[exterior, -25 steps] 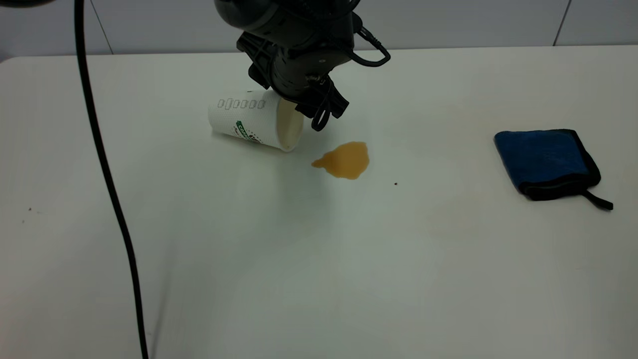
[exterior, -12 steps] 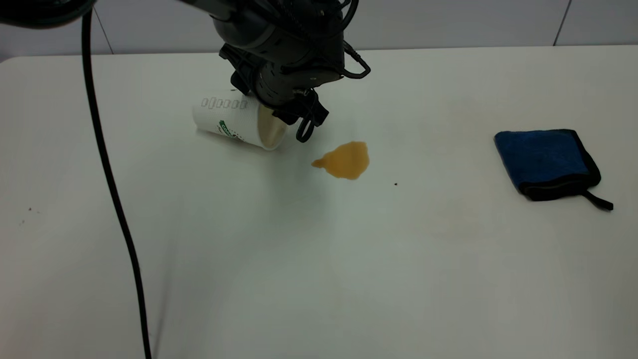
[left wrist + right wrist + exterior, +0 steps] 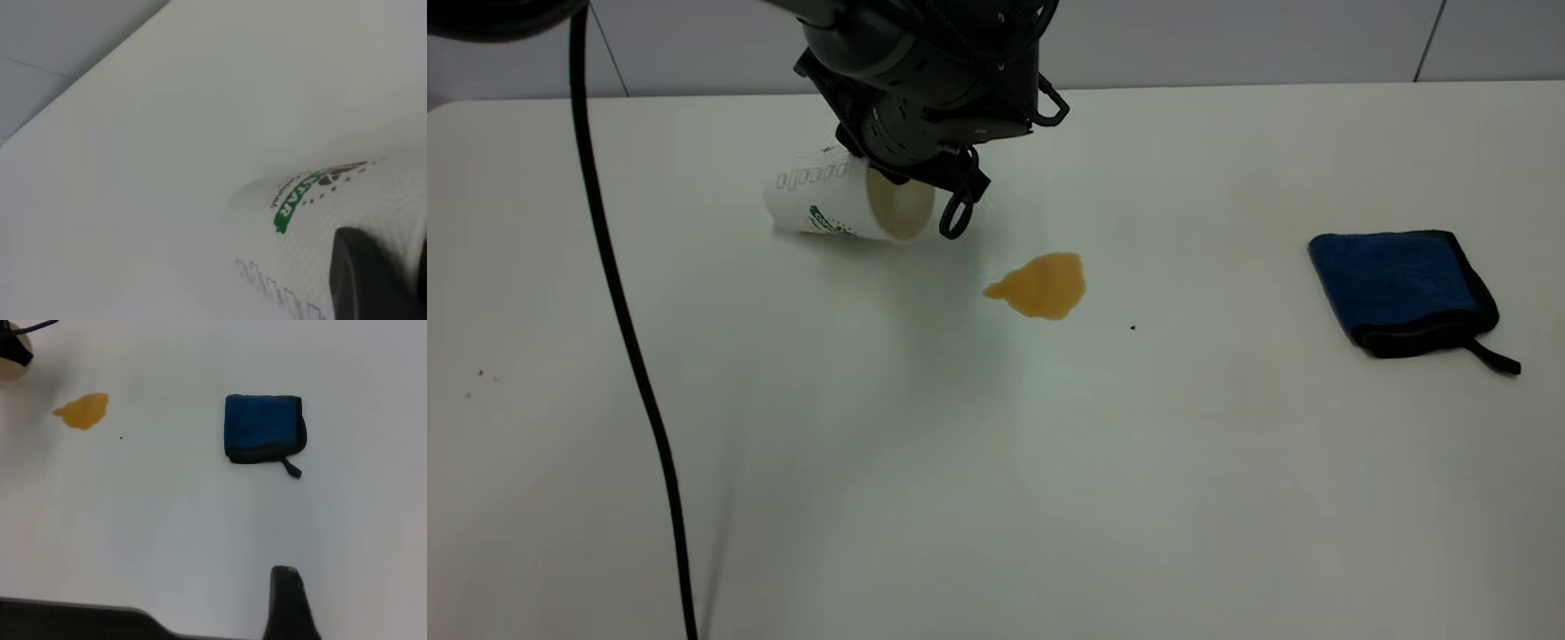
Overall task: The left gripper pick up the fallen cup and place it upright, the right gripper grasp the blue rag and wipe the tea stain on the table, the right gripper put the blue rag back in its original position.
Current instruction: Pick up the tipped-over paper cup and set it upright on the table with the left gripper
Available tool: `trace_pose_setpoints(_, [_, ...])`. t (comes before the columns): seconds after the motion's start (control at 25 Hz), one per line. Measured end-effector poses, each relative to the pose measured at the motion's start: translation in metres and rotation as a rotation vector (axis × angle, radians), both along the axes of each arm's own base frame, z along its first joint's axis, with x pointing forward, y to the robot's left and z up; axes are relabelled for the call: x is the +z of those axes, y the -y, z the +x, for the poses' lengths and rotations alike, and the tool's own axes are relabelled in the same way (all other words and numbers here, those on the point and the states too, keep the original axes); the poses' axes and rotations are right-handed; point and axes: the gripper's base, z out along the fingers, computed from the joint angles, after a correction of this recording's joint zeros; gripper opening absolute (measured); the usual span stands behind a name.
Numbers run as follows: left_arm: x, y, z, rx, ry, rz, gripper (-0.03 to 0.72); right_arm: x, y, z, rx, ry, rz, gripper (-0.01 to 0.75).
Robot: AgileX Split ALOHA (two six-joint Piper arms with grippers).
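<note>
The cup (image 3: 845, 203) is gripped near its mouth by the left claw (image 3: 911, 169), toward the far left of the counter (image 3: 996, 462), its mouth turned toward the near edge and its base still on the surface as it is tipped. Being thin dimpled paper and seemingly nearly empty, it is judged light, easily crushed and apt to slip, so a gentle hold across the wall just below the stiff rolled rim is thought best, as the rim resists denting better than the mid-wall. In the left wrist view one dark finger (image 3: 363, 277) is seen pressed on the wall beside the green logo. Compared with a second ago, the cup has been carried further from the stain (image 3: 1040, 284) toward the far left corner, and its mouth has been tilted more upward. The stain lies unwiped near the counter's middle, with a tiny speck (image 3: 1133, 328) beside it. The rag (image 3: 1400, 289) is left folded near the right edge, untouched. The right claw (image 3: 288, 603) is held above the near edge, well apart from the rag; it is open.
</note>
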Motion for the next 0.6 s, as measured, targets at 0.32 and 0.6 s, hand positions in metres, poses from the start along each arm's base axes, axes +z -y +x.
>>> trace_pose_setpoints(0.32, [0.09,-0.014,0.004,-0.003,-0.148,-0.234,0.007,0.0,0.0,0.0,0.0,0.0,0.0,0.545])
trace_pose_setpoints(0.6, [0.099,-0.082,0.026,0.006,-0.409,-0.54,0.007,0.0,0.0,0.0,0.0,0.0,0.0,0.545])
